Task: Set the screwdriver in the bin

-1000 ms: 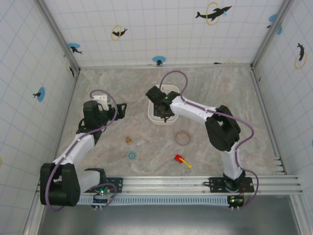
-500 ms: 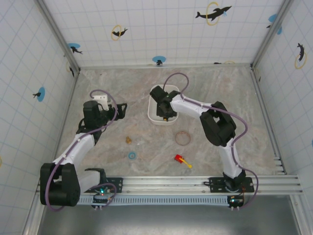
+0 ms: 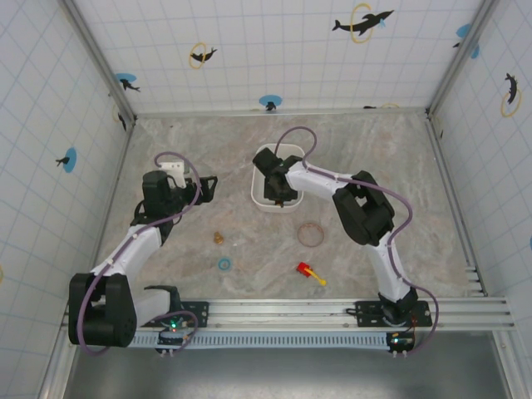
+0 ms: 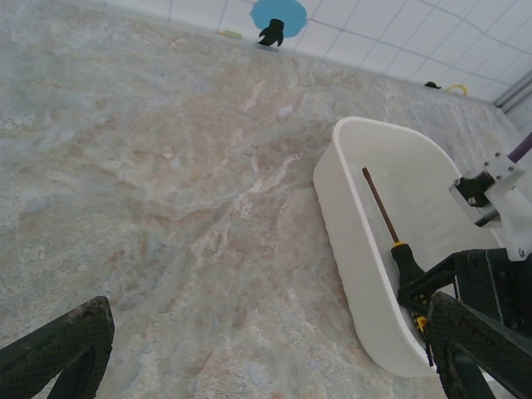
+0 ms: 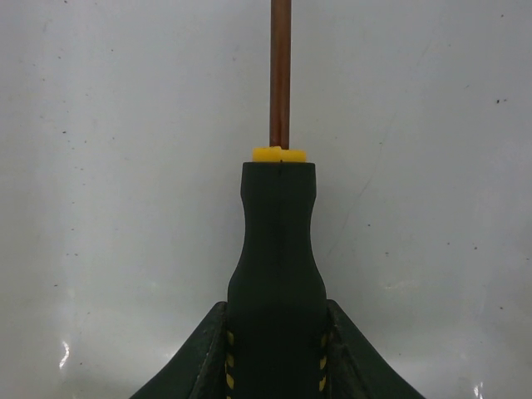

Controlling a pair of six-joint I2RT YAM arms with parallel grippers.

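The right gripper [image 3: 279,188] was down inside the bin [image 3: 258,196], its jaws clamped on the black handle of the screwdriver [image 5: 278,241]. In the right wrist view its fingers [image 5: 204,353] pressed against either side of the handle's base. The handle ran straight out ahead of the jaws to a yellow collar, and the thin shaft went on beyond it over the white bin floor. In the left wrist view the screwdriver [image 4: 391,237] lay inside the bin [image 4: 353,283] along one long wall. Its shaft pointed away from the right jaws toward the far end. Whether the tip touched the floor could not be told.

The left gripper [image 3: 205,186] hung over the table [image 3: 249,249] with its jaws spread wide and nothing between them. Its fingers [image 4: 58,349] sat at the two lower corners of the left wrist view. The bin stood ahead and to the right of those jaws, apart from them.

Outside the bin, a brown ring [image 3: 311,234] lay near the right jaws on the side toward the arm bases, and a red-and-yellow toy [image 3: 309,272] lay farther that way. A brass piece [image 3: 219,238] and a blue ring [image 3: 224,264] lay on the base side of the left jaws, well apart from them.
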